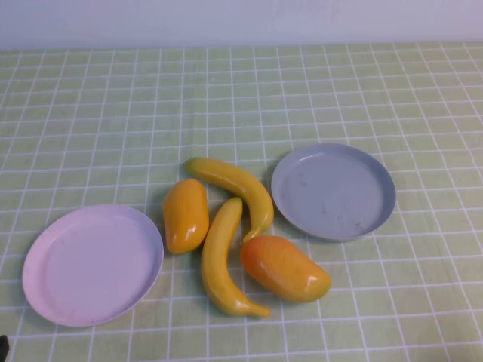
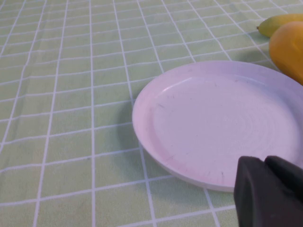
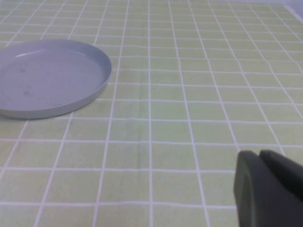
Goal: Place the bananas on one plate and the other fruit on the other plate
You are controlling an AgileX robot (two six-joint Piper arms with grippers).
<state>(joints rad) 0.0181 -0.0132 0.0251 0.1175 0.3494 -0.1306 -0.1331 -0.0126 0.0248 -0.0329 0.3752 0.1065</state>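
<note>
Both grippers sit low at frame bottom, left gripper [image 2: 270, 189] by the pink-lilac plate [image 1: 53, 302], right gripper [image 3: 267, 187] over tablecloth [image 3: 189, 94], jaws pressed together, empty. Nothing sorted: bananas [image 1: 223, 256] and mangoes [image 1: 285, 268] lie mid-frame between pink-lilac and grey-blue plate [image 1: 332, 192].

Nothing here can be read. The green checked tablecloth [image 1: 90, 113] carries only its white grid, and neither of the two plates nor any of the fruit bears a label, brand or number.
</note>
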